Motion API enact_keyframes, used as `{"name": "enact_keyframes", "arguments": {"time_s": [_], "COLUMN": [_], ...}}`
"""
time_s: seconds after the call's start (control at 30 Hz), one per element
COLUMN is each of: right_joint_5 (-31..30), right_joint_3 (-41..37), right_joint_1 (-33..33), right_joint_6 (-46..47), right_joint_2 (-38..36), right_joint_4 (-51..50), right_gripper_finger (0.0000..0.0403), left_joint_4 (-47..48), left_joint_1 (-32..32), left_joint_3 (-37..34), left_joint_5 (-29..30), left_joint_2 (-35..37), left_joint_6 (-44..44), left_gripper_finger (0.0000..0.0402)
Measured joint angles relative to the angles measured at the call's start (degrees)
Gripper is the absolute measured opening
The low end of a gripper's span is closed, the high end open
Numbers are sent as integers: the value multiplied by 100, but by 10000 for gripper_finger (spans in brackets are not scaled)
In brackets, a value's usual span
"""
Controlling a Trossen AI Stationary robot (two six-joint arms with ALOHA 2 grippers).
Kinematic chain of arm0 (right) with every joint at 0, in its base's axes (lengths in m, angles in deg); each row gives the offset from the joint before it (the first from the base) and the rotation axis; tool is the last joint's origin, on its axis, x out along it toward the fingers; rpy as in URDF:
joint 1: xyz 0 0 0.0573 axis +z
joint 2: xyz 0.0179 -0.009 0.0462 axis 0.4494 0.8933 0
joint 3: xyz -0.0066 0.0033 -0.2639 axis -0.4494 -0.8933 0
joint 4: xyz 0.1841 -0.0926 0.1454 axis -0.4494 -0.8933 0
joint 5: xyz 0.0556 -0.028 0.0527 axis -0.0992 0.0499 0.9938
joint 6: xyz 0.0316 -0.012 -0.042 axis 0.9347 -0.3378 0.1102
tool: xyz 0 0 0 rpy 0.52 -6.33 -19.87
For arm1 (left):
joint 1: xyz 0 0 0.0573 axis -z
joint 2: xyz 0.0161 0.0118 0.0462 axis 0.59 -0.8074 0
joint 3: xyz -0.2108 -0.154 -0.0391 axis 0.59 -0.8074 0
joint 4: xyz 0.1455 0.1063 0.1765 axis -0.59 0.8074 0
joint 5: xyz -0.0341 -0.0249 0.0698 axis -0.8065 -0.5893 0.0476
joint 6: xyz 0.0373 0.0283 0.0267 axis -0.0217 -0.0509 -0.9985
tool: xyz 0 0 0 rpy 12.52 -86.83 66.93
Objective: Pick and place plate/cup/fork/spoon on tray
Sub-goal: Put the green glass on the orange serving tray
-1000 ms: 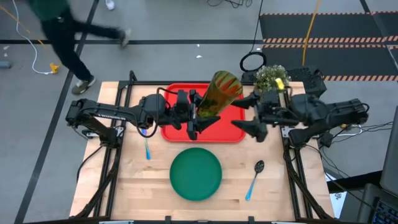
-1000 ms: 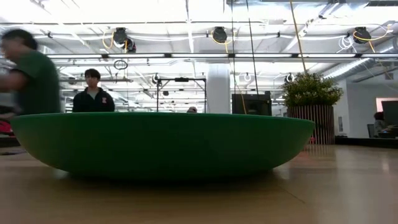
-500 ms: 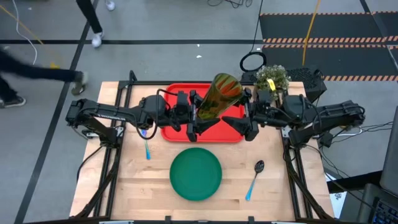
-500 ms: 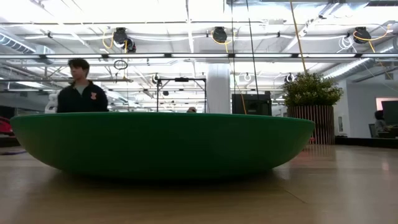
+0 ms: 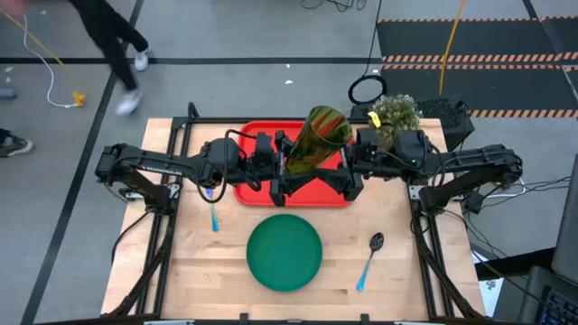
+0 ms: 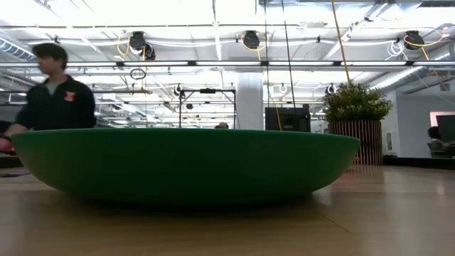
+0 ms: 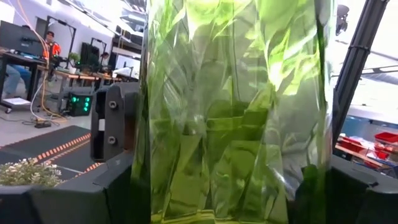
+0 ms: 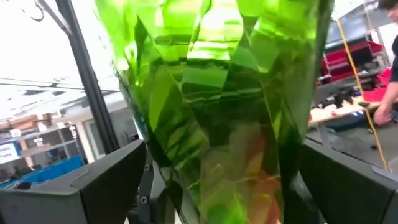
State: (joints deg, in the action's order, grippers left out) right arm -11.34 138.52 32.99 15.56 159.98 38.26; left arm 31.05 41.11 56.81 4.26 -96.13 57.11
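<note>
Olive-green and translucent, the cup (image 5: 318, 137) is held up above the red tray (image 5: 256, 190), tilted, between the two arms that meet over the middle of the table. From the picture's left side the left gripper (image 5: 282, 177) reaches in, and its dark fingers (image 7: 115, 130) are clenched on the lower part of the cup, which fills almost the whole left wrist view. From the other side comes the right gripper (image 5: 341, 177), just beside the cup's base; in the right wrist view its fingers (image 8: 109, 180) stand spread on both sides of the cup, but I cannot tell if they press it already or are only around it. On the bare wood in front of the tray lies the dark-green plate (image 5: 284, 252), apart from it (in the low view it covers most of the width). Right of the plate lies the spoon (image 5: 369, 258), with its dark bowl pointing to the tray. Under the left arm, the fork (image 5: 214, 217) shows its blue handle on the table. Right of the tray stands a potted plant (image 5: 396, 112), at the far edge.
</note>
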Motion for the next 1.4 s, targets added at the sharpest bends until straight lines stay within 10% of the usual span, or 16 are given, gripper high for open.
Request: {"name": "enact_keyframes", "arguments": {"time_s": [0.83, 1.4], "right_joint_5": [30, 16], "right_joint_3": [-2, 0], "right_joint_1": [-293, -477], "right_joint_6": [-205, -301], "right_joint_2": [102, -794], "right_joint_4": [423, -1150], "right_gripper_finger": [345, 342], "left_joint_4": [91, 2458], "left_joint_1": [-10, 135], "left_joint_3": [0, 2], "left_joint_5": [195, 163], "left_joint_2": [0, 660], "left_joint_6": [-6, 1146], "left_gripper_finger": [336, 362]}}
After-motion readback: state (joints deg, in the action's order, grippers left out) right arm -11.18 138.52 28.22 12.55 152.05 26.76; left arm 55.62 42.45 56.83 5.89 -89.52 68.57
